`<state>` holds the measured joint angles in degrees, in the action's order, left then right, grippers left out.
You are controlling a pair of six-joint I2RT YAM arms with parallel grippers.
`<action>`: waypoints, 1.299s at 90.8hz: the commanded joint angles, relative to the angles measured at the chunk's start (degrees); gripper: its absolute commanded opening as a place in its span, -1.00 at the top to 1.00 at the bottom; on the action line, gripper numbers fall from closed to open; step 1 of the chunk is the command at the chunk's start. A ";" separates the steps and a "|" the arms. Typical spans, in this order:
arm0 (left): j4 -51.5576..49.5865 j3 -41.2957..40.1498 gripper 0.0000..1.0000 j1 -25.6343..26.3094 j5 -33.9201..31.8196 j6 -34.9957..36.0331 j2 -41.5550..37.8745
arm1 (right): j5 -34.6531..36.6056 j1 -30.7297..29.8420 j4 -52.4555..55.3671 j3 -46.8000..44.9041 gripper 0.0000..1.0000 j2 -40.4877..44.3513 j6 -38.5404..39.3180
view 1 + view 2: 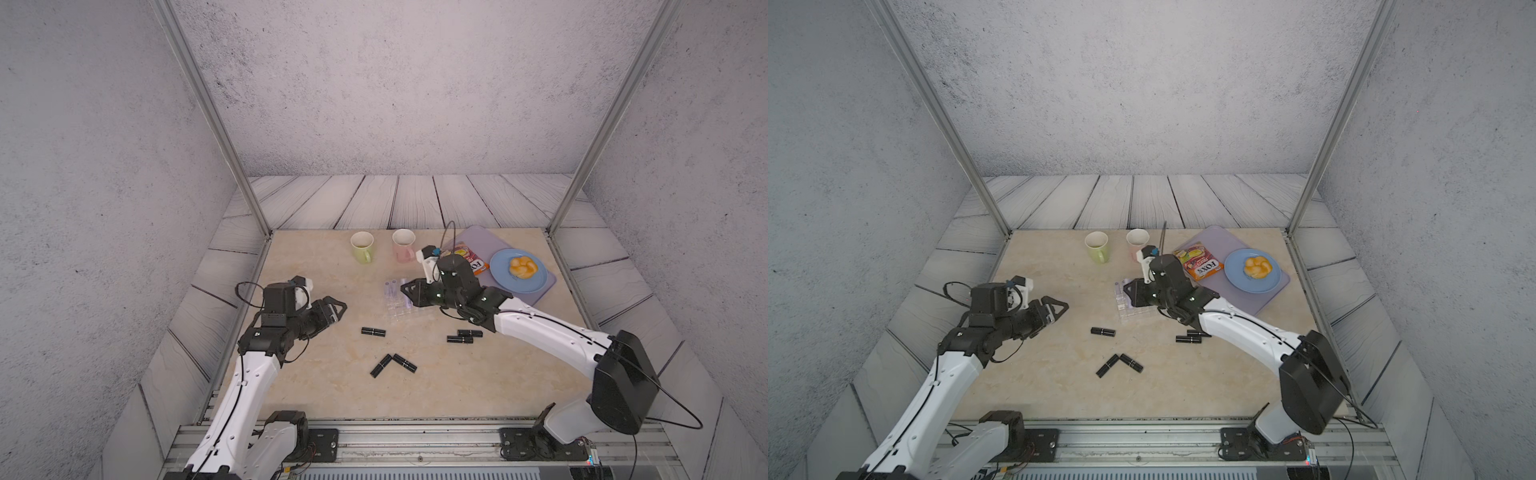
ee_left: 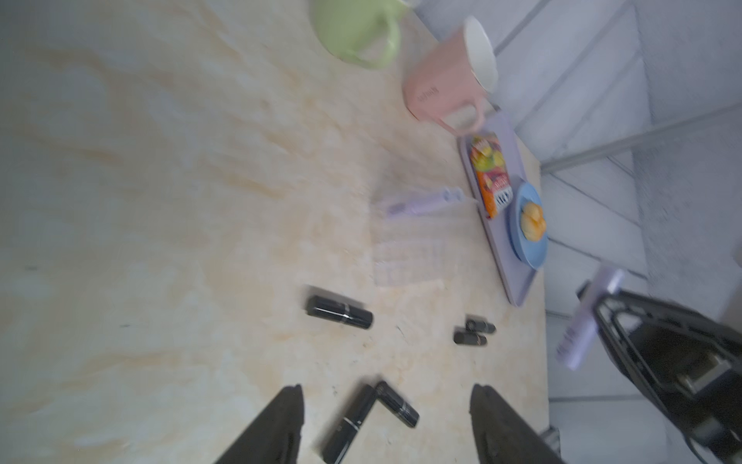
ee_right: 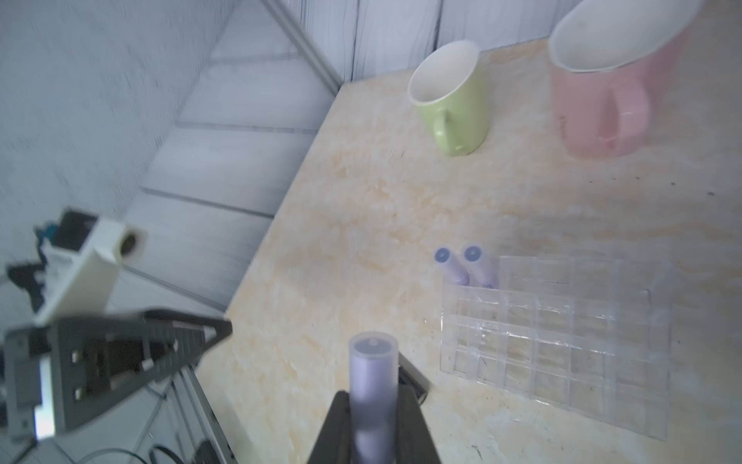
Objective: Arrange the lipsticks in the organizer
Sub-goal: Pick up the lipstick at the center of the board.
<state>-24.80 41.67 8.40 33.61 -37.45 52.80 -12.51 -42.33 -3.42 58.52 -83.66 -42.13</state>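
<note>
Right jaws: clamped on one lilac lipstick (image 3: 373, 373), with the tube's flat end sticking out past the tips. In both top views they sit near frame centre, at the upper right of the organizer (image 1: 397, 311). I cannot tell whether they are over it or just beside it.

Left jaws: standing wide apart with nothing between them, left of centre above the tabletop (image 1: 316, 382), well apart from the organizer.

Organizer: a clear gridded tray at frame centre, below the pink mug (image 1: 403, 246). Two lilac lipsticks (image 1: 390, 289) stand side by side in cells at its upper-left corner.

Black lipsticks: five lie flat on the tabletop at lower centre. One lies alone (image 1: 373, 331), two side by side (image 1: 459, 339) and two with ends meeting in a V (image 1: 381, 365).
</note>
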 commanded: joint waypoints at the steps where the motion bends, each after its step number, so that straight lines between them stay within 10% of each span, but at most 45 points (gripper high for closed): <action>1: 13.80 -2.31 -0.55 8.48 8.75 -4.50 -0.72 | -2.40 -0.58 -23.28 -9.37 1.00 3.56 -16.88; 26: 24.94 -3.19 -0.50 22.01 13.68 -5.57 5.00 | -7.24 -0.56 -43.23 -18.34 0.99 3.07 -27.64; 95: 11.29 11.16 0.60 22.45 10.16 7.94 17.08 | -11.58 -1.53 -50.51 -19.83 0.92 -1.55 -34.58; 118: 5.27 12.32 1.00 22.66 4.40 18.54 16.06 | -15.78 2.30 -43.03 -18.12 0.07 -0.46 -38.88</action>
<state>-15.77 52.88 30.76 42.72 -27.68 70.74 -23.99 -42.19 -50.17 39.16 -84.66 -77.69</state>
